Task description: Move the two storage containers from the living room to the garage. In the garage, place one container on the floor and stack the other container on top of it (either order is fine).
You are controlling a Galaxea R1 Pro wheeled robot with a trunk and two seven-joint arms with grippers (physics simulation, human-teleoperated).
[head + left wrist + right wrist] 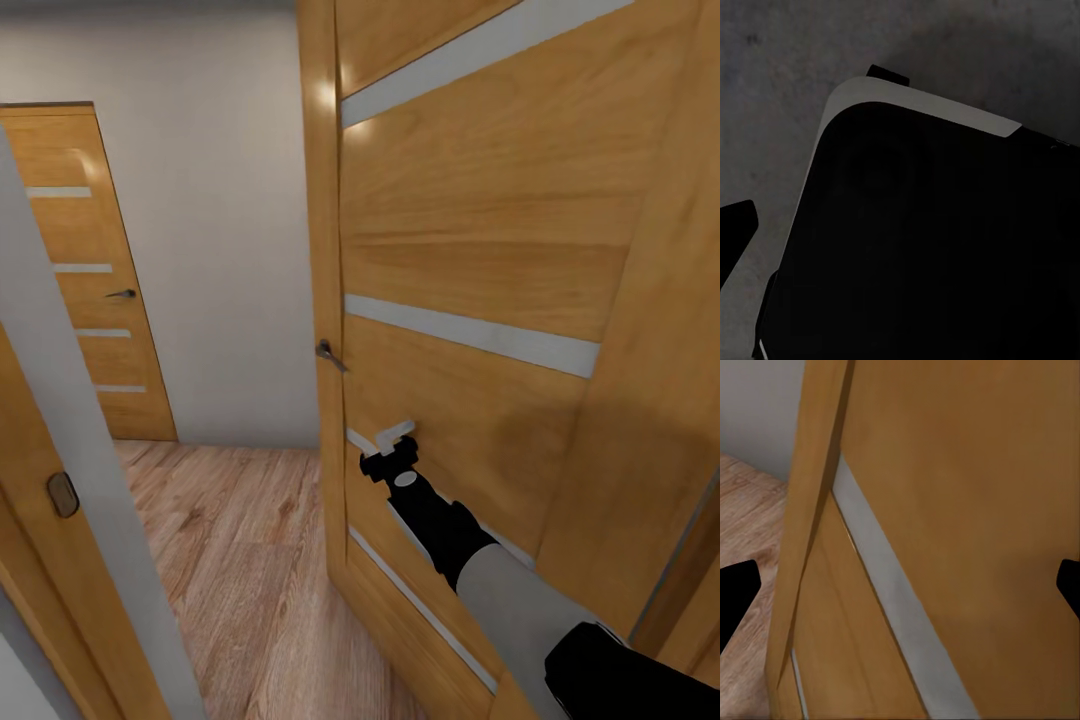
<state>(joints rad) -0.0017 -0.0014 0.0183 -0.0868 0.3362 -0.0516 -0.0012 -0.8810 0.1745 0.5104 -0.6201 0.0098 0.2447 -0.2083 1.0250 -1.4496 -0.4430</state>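
Item: right gripper (397, 441), at the end of the extended right arm (480, 560). It is held up against the face of an open wooden door (480, 250), just below and beside the lever handle (330, 354). Judged purpose: the arm reaches forward to push the door wider so the base can pass into the hallway. State: released; in the right wrist view the two dark fingertips (736, 596) stand wide apart with the door panel and one of its grey inlay strips (889, 600) between them, nothing grasped.

Item: left gripper. One dark fingertip (735, 225) shows in the left wrist view, over a dark rounded part of the robot's body (915, 247) and rough grey ground. Judged purpose: the arm hangs parked, out of the doorway. State: cannot tell whether released or clenched.

Item: surroundings. Wood plank floor (240, 560), white wall (210, 220), a second shut door (85, 270) of the same pattern across the hall, a door frame (60, 480) at near left.

Item: storage containers. Not to be seen here; their appearance and whereabouts cannot be recorded from this position. Neither claw carries one. Judged status: the robot is in transit between rooms.
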